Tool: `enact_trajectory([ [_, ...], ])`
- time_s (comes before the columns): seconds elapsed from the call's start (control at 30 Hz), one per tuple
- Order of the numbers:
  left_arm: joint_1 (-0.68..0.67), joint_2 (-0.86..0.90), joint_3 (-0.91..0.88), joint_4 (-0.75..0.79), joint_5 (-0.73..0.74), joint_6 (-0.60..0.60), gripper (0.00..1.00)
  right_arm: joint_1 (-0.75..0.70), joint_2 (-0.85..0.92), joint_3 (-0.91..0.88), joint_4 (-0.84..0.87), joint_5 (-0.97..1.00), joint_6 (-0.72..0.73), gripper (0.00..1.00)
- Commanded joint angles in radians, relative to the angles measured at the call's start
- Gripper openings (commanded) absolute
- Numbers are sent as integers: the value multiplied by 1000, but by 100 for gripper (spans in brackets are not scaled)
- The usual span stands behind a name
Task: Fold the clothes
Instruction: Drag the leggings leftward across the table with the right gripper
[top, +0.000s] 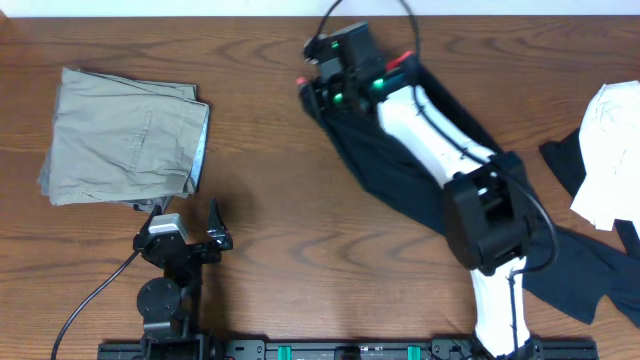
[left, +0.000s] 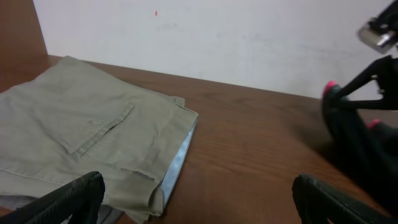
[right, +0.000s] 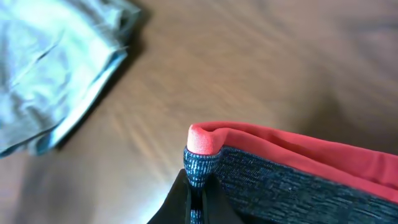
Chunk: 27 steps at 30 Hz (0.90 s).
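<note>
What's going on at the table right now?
The right tool is shut on the red-and-grey waistband of the black leggings, which lie spread diagonally across the right half of the table, not yet folded. The left tool is open and empty, near the folded khaki trousers on the left. A white garment sits at the right edge.

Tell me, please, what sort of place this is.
Probably a robotics lab bench: robot arms at a wooden table, folded khaki trousers and black leggings on it, a white wall behind.
</note>
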Motion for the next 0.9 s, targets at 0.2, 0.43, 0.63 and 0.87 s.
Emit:
enact_trajectory([
  [0.2, 4, -1, -17, -37, -16, -5, 98, 159, -37, 14, 4, -27, 99, 1],
  [0.43, 4, -1, -17, -37, -16, -5, 98, 251, -37, 14, 27, -27, 162, 1],
  [0.63, 4, -1, -17, -37, -16, -5, 98, 315, -37, 14, 38, 6, 172, 4],
  [0.87, 4, -1, -17, -37, -16, -5, 98, 353, -37, 14, 69, 18, 175, 11],
])
